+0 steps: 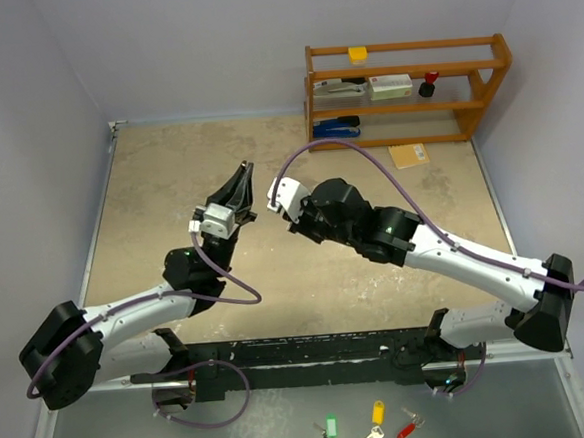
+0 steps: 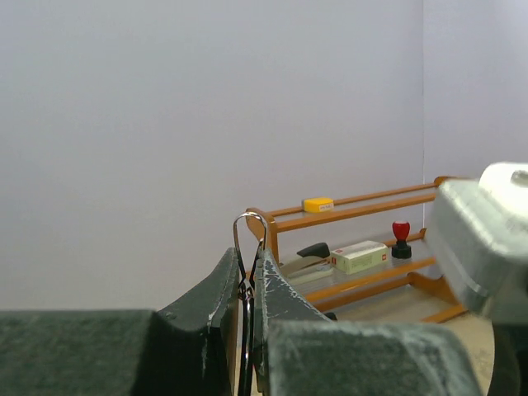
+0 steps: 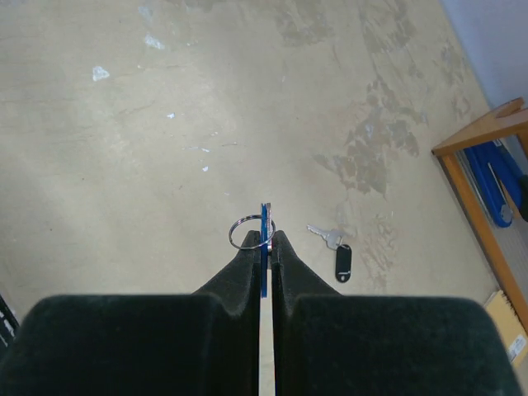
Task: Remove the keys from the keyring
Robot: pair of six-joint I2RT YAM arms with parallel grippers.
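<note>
In the left wrist view my left gripper (image 2: 247, 257) is shut on the keyring (image 2: 250, 224). It is a thin silver wire loop seen almost edge on, and it rises above the fingertips. From the top view that gripper (image 1: 245, 172) is raised and points toward the back. My right gripper (image 3: 266, 238) is shut on a blue-headed key (image 3: 265, 216), also seen edge on, with a small silver ring (image 3: 244, 233) through its head. On the table beyond lies a silver key with a black tag (image 3: 342, 261). From above, the right wrist (image 1: 322, 212) hides its own fingers.
A wooden shelf (image 1: 408, 91) at the back right holds a blue stapler, a box, a red stamp and a yellow item. A tan pad (image 1: 409, 155) lies in front of it. Green (image 1: 332, 427), yellow (image 1: 378, 413) and red (image 1: 409, 429) tagged keys lie behind the arm bases.
</note>
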